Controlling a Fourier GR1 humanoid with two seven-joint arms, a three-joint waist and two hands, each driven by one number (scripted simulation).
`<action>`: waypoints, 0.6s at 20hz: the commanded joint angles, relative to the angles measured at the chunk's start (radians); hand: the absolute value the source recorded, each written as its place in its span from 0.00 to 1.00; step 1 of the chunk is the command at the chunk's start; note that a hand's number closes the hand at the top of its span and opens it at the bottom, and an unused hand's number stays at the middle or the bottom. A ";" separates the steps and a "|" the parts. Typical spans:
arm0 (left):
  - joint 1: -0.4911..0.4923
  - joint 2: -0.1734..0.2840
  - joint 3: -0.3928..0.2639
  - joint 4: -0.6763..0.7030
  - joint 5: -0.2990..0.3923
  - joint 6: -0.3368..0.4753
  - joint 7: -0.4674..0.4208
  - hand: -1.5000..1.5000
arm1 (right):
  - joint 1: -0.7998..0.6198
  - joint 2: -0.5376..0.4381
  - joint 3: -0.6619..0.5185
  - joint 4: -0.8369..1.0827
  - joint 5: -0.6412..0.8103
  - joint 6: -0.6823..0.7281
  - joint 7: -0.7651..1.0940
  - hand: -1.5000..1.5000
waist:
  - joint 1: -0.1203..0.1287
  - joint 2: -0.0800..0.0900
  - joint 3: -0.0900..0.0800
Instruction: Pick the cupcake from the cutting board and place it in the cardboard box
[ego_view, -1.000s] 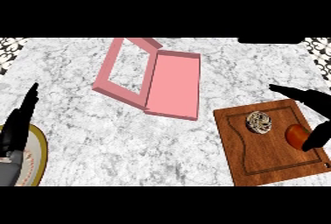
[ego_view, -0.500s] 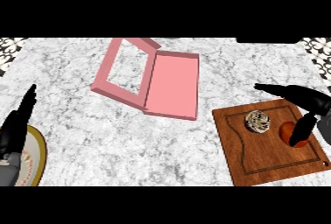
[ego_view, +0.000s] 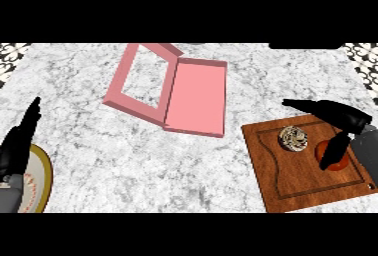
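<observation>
Found the right hand (ego_view: 338, 118) farther left over the cutting board (ego_view: 299, 182) than a second earlier, its fingers now reaching past the board's far edge, its thumb lowered beside a red item (ego_view: 337, 161) (not identifiable). Still splayed wide, holding nothing. Read this as the approach nearly done — closing and lifting not yet begun.

Located the cupcake (ego_view: 293, 138) on the board's far half, unmoved, just left of the thumb and apart from it. Seen from above: round, top facing up, so no long axis to line up with and no heading to correct.

Judged the pink cardboard box (ego_view: 196, 95) well apart to the left, lid open. Left the left hand (ego_view: 16, 147) resting open at the left edge, beside a plate (ego_view: 42, 176).
</observation>
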 joint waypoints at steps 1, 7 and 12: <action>-0.043 -0.016 0.036 0.092 -0.027 -0.016 -0.040 0.50 | 0.022 0.046 -0.021 -0.055 0.013 0.033 0.019 0.00 | -0.005 0.001 0.001; 0.007 -0.049 0.040 0.024 -0.048 -0.014 -0.026 0.50 | 0.136 -0.014 -0.066 -0.259 -0.030 0.128 -0.028 0.00 | -0.011 -0.002 0.000; 0.037 -0.061 0.067 -0.028 -0.064 -0.034 -0.021 0.50 | 0.149 0.046 -0.060 -0.355 0.020 0.181 0.104 0.00 | -0.004 -0.001 0.001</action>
